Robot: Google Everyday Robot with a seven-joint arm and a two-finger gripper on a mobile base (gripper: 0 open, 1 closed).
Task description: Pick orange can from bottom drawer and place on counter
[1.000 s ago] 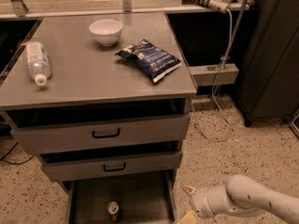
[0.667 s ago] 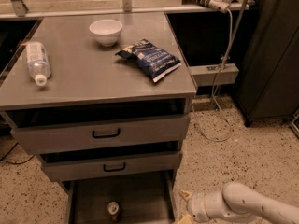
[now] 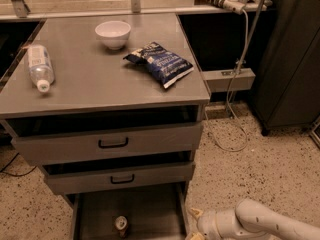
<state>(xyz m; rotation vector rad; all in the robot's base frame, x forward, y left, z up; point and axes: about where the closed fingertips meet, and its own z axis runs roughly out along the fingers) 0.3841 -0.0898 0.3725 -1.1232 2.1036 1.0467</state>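
The orange can (image 3: 121, 225) stands upright on the floor of the open bottom drawer (image 3: 150, 209), near its front and left of centre. My gripper (image 3: 193, 225) is low at the bottom edge of the view, just outside the drawer's right wall, right of the can and apart from it. Its two tan fingertips stand apart and hold nothing. The grey counter (image 3: 95, 84) is the cabinet's top, above the two drawers with black handles.
On the counter lie a clear plastic bottle (image 3: 38, 66) at the left, a white bowl (image 3: 113, 34) at the back and a blue chip bag (image 3: 161, 63) at the right. A dark cabinet (image 3: 290, 64) and hanging cables (image 3: 235, 109) stand at the right.
My arm has sunk lower in the view and shifted slightly left toward the drawer's right wall. The can and the things on the counter have not moved.
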